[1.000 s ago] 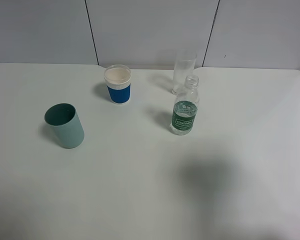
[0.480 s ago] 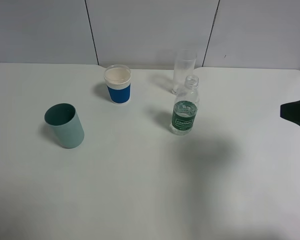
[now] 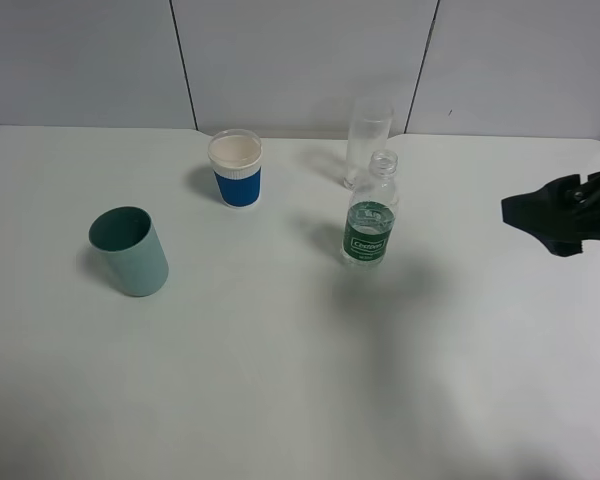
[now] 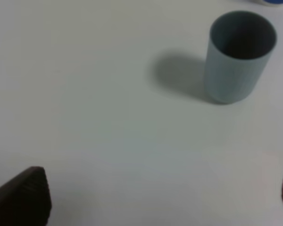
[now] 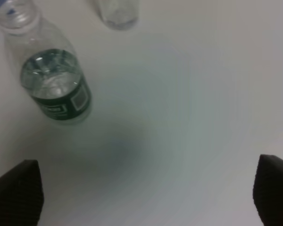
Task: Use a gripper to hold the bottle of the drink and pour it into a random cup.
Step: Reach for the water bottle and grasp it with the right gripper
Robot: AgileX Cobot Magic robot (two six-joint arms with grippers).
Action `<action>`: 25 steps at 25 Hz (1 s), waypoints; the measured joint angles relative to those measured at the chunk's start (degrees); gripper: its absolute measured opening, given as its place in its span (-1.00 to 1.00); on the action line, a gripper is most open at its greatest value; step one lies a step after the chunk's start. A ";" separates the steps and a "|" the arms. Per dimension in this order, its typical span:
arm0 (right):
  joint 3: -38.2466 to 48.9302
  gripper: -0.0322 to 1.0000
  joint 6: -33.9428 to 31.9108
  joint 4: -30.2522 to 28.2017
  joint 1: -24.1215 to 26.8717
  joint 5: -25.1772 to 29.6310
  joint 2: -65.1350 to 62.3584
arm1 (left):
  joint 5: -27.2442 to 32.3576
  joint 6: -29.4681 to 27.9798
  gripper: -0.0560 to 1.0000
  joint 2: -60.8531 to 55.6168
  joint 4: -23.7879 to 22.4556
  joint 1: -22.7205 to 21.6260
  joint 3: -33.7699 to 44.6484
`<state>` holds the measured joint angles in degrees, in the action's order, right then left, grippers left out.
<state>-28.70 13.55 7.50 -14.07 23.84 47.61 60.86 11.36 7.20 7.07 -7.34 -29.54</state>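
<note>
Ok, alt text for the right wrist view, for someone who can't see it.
An uncapped clear bottle with a dark green label stands on a white table, ahead of the open right gripper and its black fingertips. A clear tumbler stands beyond it.

free: table [image 3: 460, 330] right of bottle [image 3: 369, 225] | 1 obstacle: clear cup [image 3: 367, 140] just behind

You get the right gripper [image 3: 528, 210] only partly; the picture's edge cuts off its arm. Ahead of its fingers [image 5: 16, 195], the cup [image 5: 117, 12] shows just its base, and the lettering on the bottle [image 5: 54, 89] is blurred.
</note>
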 joint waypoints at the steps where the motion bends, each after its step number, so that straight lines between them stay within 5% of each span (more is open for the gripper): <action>1: 0.00 0.76 0.00 0.00 -0.64 -0.17 0.94 | 0.00 0.00 0.99 0.00 0.00 0.00 0.00; 25: 0.00 0.98 -0.84 -6.60 -7.66 -15.22 18.60 | 0.00 0.00 0.99 0.00 0.00 0.00 0.00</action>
<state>-28.70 12.71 0.90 -21.74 8.62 66.22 60.86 11.36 7.20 7.07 -7.34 -29.54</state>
